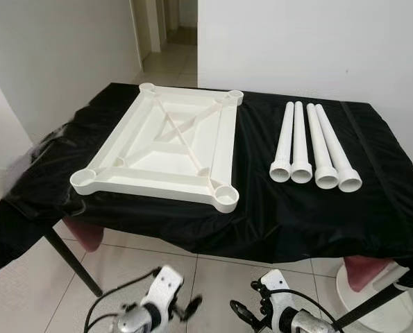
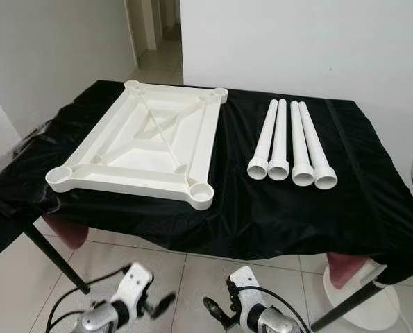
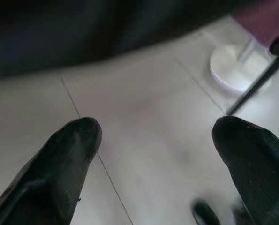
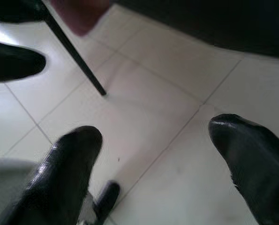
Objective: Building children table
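Facing the upturned tabletop [image 1: 166, 142] and four legs [image 1: 314, 149] on the black cloth [image 1: 289, 208], I hold both grippers [image 1: 182, 309] [image 1: 244, 312] open below; legs may roll if nudged.

Bright even daylight, sharp head views, wrist views soft, blurred

Black-draped counter in a pale tiled room

A glossy black cloth [image 1: 310, 208] covers the counter [image 1: 393, 208] and hangs over its front edge; thin black legs [image 1: 71, 260] slant down to a floor [image 1: 220, 274] of light tiles. A white round base [image 1: 383, 309] stands at the right, white walls [image 1: 310, 41] behind, and an open doorway [image 1: 168, 31] at the back left
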